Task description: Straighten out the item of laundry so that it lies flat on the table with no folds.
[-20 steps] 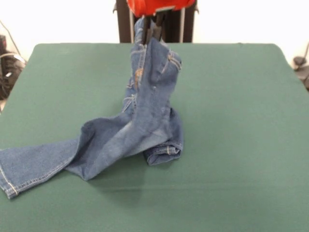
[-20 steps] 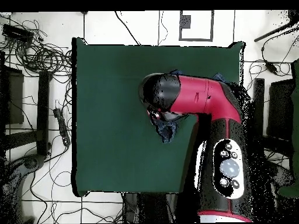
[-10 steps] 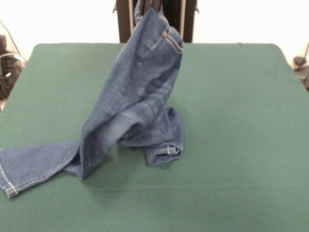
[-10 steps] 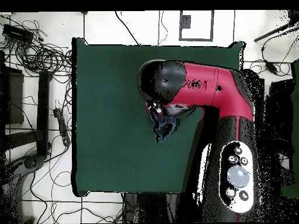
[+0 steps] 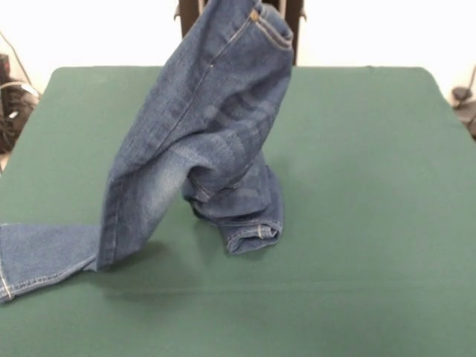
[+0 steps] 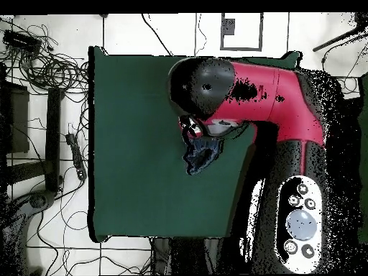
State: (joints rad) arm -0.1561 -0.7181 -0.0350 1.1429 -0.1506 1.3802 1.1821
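The blue denim jeans (image 5: 201,141) hang by their waist from above the front view's top edge. One leg trails down to the left and lies on the green table (image 5: 357,149) out to the left edge. The other leg sits crumpled, its hem (image 5: 253,232) near the table's middle. My gripper is above the front view. In the overhead view only a bit of the gripper (image 6: 192,133) shows under the red and black arm (image 6: 244,93), just above the bunched jeans (image 6: 200,157). It holds the jeans up off the table (image 6: 136,129).
The robot's dark pedestal (image 5: 190,18) stands behind the table's far edge. In the overhead view, cables (image 6: 57,72) and dark gear lie on the floor left of the table, and more gear stands to its right.
The gripper has risen out of the front view's top and lifted the jeans higher. More of the cloth has come off the table. The arm has risen towards the overhead camera.
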